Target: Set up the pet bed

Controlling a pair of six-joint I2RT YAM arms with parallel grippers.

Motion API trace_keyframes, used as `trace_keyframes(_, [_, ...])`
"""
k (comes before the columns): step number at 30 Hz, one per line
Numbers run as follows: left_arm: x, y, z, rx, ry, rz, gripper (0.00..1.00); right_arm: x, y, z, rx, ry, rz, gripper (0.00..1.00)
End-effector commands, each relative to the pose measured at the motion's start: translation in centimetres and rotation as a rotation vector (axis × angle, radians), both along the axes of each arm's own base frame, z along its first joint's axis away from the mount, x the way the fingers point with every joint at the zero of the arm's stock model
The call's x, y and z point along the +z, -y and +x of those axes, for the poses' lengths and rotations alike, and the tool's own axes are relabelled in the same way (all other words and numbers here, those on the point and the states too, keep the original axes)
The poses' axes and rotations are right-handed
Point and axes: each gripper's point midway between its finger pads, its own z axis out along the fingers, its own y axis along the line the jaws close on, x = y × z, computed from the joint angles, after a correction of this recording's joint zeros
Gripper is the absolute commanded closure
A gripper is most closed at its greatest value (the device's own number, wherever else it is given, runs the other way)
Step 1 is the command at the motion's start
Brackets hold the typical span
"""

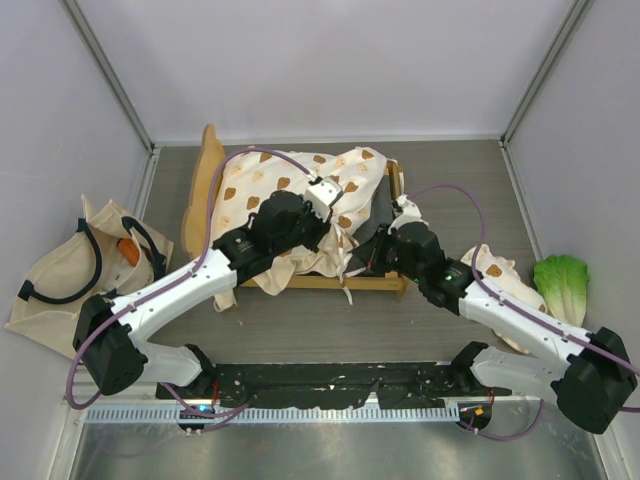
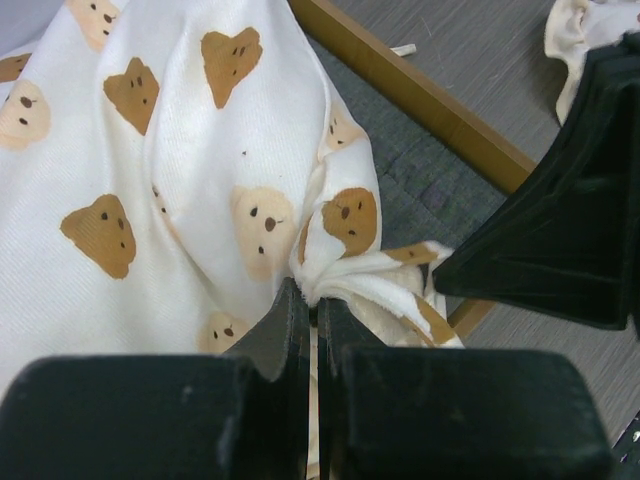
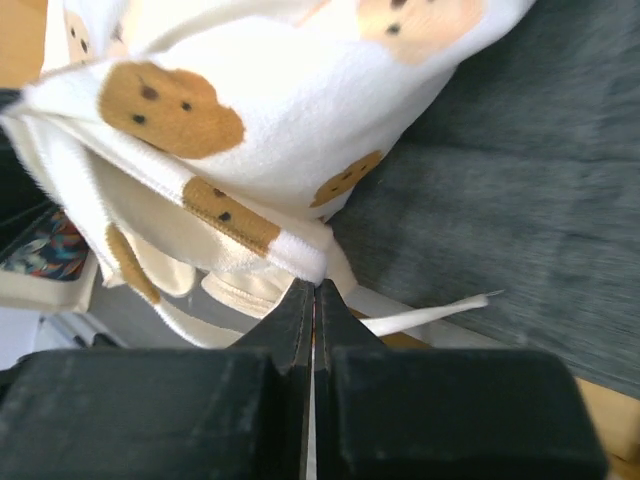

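The pet bed (image 1: 208, 178), a light-wood frame with a scalloped headboard, stands mid-table. Its grey fabric base (image 2: 425, 185) (image 3: 520, 170) shows at the right end. The cream bear-print cushion (image 1: 290, 185) (image 2: 200, 180) (image 3: 280, 100) lies crumpled over the frame. My left gripper (image 1: 343, 222) (image 2: 312, 296) is shut on a bunched fold of the cushion above the front rail (image 2: 420, 95). Just to its right, my right gripper (image 1: 368, 252) (image 3: 316, 288) is shut, pinching one of the cushion's thin fabric tie straps at its fingertips. A white tie string (image 3: 430, 315) trails from there.
A beige tote bag (image 1: 55, 285) with black handles lies at the left wall, something orange (image 1: 130, 250) in it. A green lettuce toy (image 1: 562, 285) lies at the right wall. Another cream bear-print piece (image 1: 495, 272) sits under my right arm.
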Motion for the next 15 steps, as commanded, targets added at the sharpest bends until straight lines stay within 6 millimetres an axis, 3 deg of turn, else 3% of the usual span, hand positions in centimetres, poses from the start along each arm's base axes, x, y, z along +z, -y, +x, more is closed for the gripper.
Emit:
trace_keyframes(1, [2.3,-0.4,0.6,0.026,0.057,-0.059,1.0,3.7,4.9,0.9,-0.155,0.119,-0.168,0.99])
trace_keyframes(4, [2.2,-0.4,0.6,0.019,0.056,-0.057,1.0,4.4,6.3,0.5,-0.166,0.14,-0.229,0.99])
trace_keyframes(8, [2.0,-0.4,0.5,0.011,0.049,-0.049,1.0,6.9,7.6,0.4,-0.182,0.188,-0.276,0.99])
trace_keyframes(15, [2.0,-0.4,0.4,0.001,0.048,-0.05,1.0,11.8,6.6,-0.9,-0.1,0.258,-0.181,0.99])
